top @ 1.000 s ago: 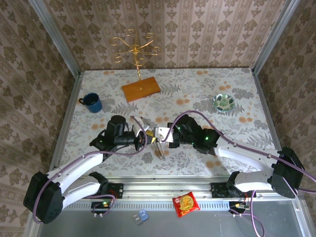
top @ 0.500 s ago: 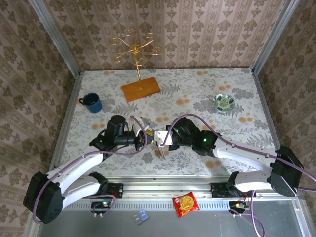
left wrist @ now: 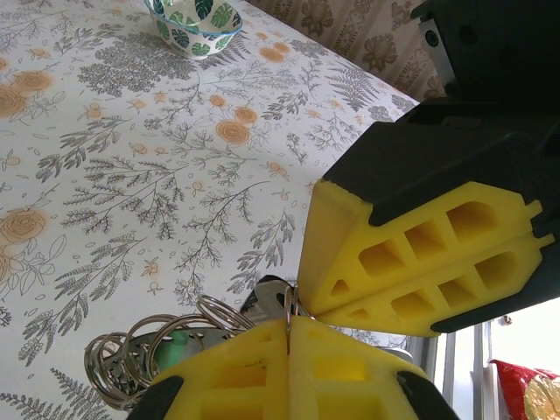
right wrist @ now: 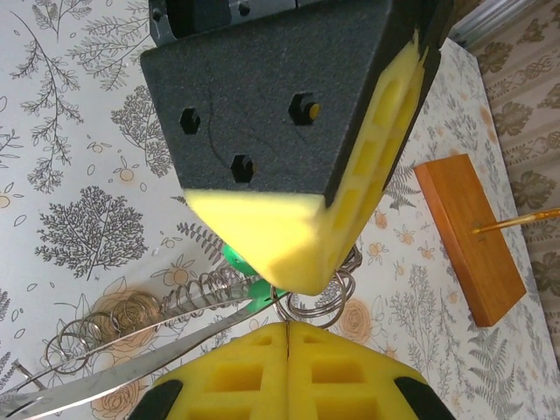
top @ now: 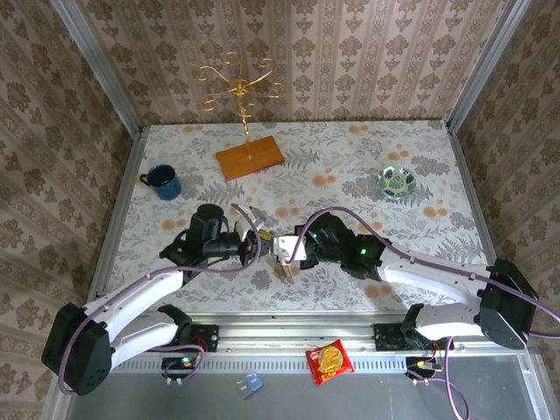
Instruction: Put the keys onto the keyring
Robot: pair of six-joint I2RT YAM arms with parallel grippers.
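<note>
Floral table (top: 350, 166) is carrying both arms, meeting at six o'clock of centre. Left gripper (top: 256, 243) and right gripper (top: 282, 246) are clamping fully shut, thin wire apparently pinched. Keyring (right wrist: 131, 360) is hanging beneath them, probably light, springy and slippery, so best pinched across the wire. Green-headed key (right wrist: 238, 261) is dangling alongside.

The table (top: 350, 166) is white with grey leaves and orange flowers. The mug (top: 163, 182) is blue, the bowl (top: 397, 181) green-leafed, one key (right wrist: 238, 262) green-headed.
</note>
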